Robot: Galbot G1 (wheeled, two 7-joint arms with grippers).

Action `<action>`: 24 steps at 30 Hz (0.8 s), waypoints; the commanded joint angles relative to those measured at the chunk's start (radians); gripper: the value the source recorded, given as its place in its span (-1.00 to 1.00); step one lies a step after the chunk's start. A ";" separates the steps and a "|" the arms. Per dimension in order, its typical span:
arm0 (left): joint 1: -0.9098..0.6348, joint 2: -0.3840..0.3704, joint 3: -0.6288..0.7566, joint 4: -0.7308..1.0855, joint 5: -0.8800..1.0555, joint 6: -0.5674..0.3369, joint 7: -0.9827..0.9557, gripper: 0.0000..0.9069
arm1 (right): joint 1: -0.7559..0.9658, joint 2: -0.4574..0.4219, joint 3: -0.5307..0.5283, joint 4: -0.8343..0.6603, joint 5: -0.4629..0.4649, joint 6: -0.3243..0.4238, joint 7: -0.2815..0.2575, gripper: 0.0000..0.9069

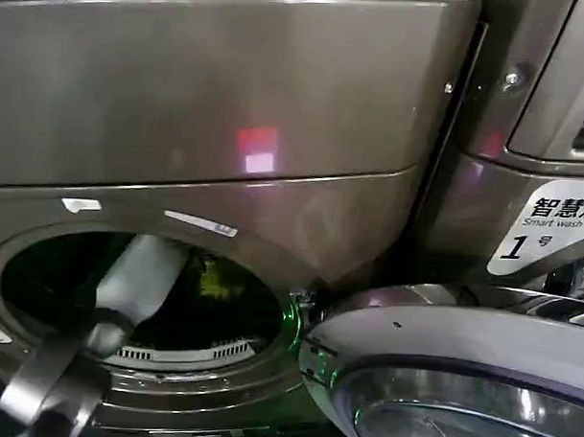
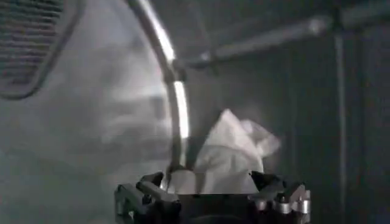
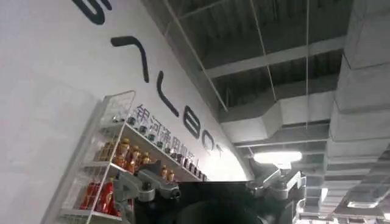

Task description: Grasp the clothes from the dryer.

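The left arm is reaching into the dryer through the open door, and its end effector is open at white clothes inside the drum. Grab isn't done yet; gripping and pulling them out is left. The right end effector is idling, pointing at the ceiling, open and empty.

The large bronze-grey front-loading dryer stood with its round porthole open and its grey-rimmed glass door swung aside toward the neighbouring machine bearing a white "1" label. A small red light glowed on its front panel. Inside the dark drum lay the clothes: a lime-green patch of fabric showed in the head view, and a crumpled white garment rested against the drum wall in the left wrist view, beside a bright curved metal rim.
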 commanded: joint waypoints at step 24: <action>-0.146 -0.021 0.273 0.194 0.219 -0.061 0.252 1.00 | 0.031 0.009 -0.039 0.013 -0.007 0.001 -0.001 1.00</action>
